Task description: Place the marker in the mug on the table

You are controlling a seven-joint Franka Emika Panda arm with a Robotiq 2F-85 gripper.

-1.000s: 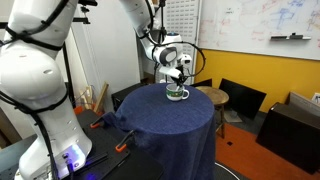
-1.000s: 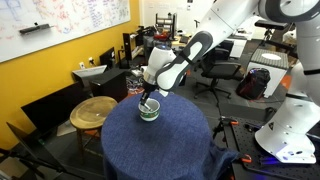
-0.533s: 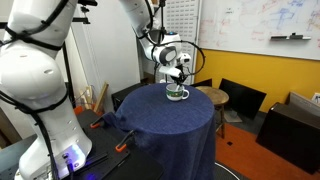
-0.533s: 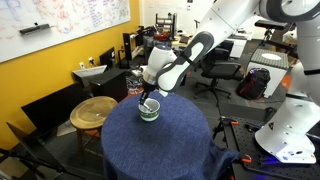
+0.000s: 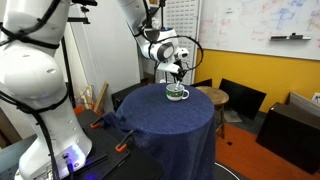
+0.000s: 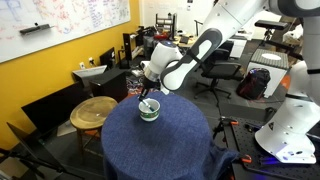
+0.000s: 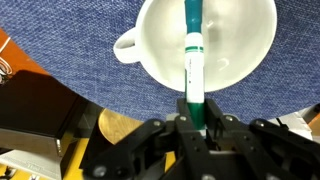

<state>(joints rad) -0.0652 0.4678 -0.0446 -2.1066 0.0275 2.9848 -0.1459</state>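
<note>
The white mug [image 7: 160,40] with a green lower part stands on the navy-draped round table [image 5: 165,125], near its far edge in both exterior views [image 6: 149,111]. My gripper [image 7: 197,115] hangs right over the mug and is shut on the green end of the marker [image 7: 193,55]. The marker is white and green, and its far end reaches down into the mug's bowl. In an exterior view the marker [image 6: 148,102] shows as a thin stick slanting from the gripper [image 6: 150,94] into the mug. The mug's handle [image 7: 125,45] points left in the wrist view.
A small round wooden stool [image 6: 93,110] stands beside the table, just past the mug; it also shows in an exterior view [image 5: 212,96]. Black chairs [image 5: 240,97] and a yellow wall lie behind. The robot's white base [image 5: 57,157] is close to the table.
The wrist has lifted and tilted slightly above the mug. The mug has not moved and the marker stays in the jaws.
</note>
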